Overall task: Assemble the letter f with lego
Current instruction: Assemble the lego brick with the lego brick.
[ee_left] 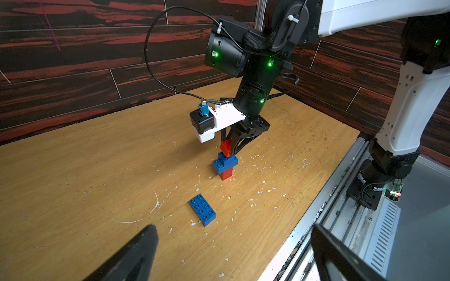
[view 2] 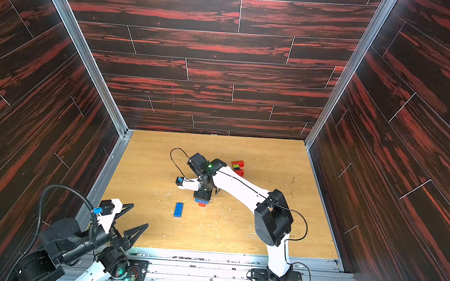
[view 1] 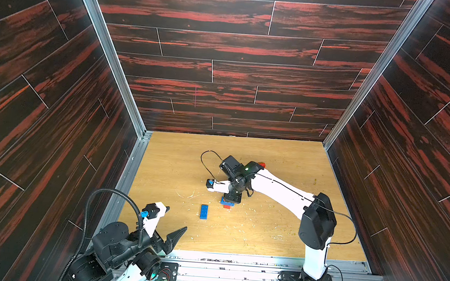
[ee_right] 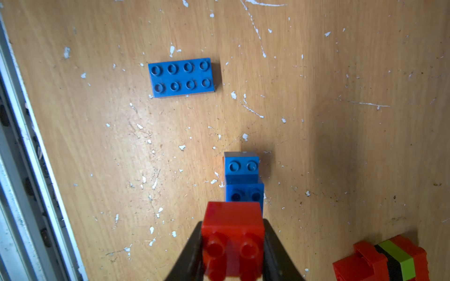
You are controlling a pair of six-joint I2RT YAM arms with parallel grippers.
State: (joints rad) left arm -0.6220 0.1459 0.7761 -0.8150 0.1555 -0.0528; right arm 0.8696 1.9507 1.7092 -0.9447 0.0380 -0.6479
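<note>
Lego brick (ee_right: 232, 233), a red one, is held tight between the two black fingers (ee_right: 187, 258) of the right gripper (ee_right: 232, 245). The fingers press on its two sides. In the right wrist view its round bumps show. In the left wrist view the Lego brick (ee_left: 226, 147) hangs tilted, not level.

Just under it stands a small stack (ee_left: 225, 167). The stack has a red block (ee_left: 226, 174) at the bottom, a long blue block (ee_left: 220, 167) across it, and a little blue block (ee_left: 222, 155) on top. The low corner of the held brick is right at the top of the little blue block. I cannot tell if they touch. In both top views the stack (view 1: 227, 204) (view 2: 202, 201) peeks out from under the right gripper, near the middle of the table (view 1: 279, 233).

A flat blue brick (ee_left: 202, 210) lies by itself on the table, bumps up. It has eight bumps in two rows. It is near the stack but not touching it, between the stack and the left gripper (view 2: 139, 216).

A clump (ee_right: 382, 262) of joined blocks lies on its side: red, black, green, then red. In a top view the clump (view 2: 237, 168) sits past the right arm (view 2: 242, 187), toward the back, apart from the stack.

The left gripper is wide open and holds nothing. It hangs over the front left corner of the table, well apart from all the bricks.

Small white chips (ee_right: 244, 137) are scattered on the wood.
</note>
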